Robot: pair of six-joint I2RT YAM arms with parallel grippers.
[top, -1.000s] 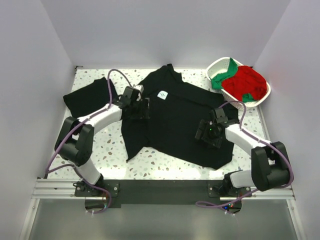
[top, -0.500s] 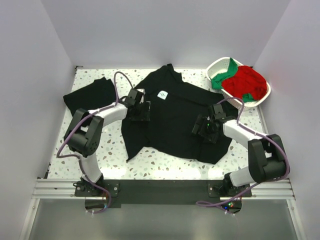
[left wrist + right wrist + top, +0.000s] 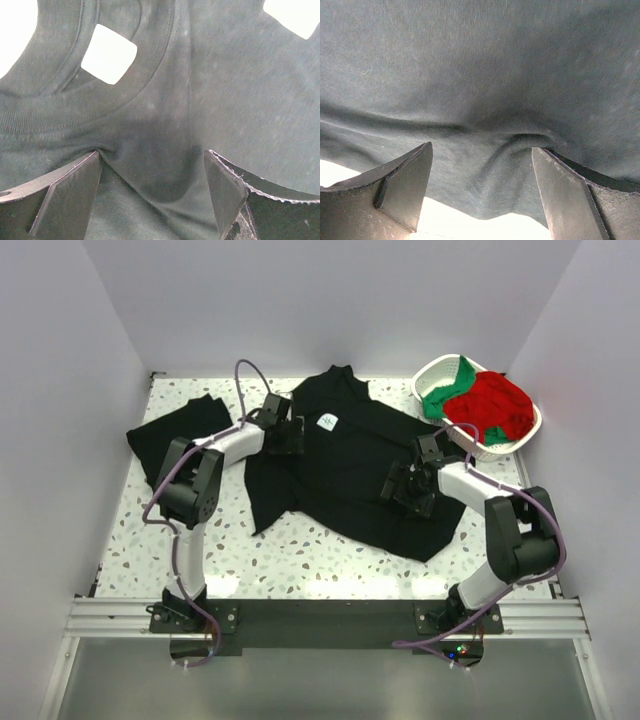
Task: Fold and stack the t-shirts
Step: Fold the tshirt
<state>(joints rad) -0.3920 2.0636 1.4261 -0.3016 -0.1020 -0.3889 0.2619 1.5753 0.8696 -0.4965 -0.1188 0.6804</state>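
A folded black cloth t-shirt lies far left on the speckled table. The left gripper, jaws spread wide, presses on the spread black t-shirt beside its white neck label, whose print is unreadable. The right gripper gapes likewise near that shirt's right edge. Red and green shirts fill the white lattice basket.
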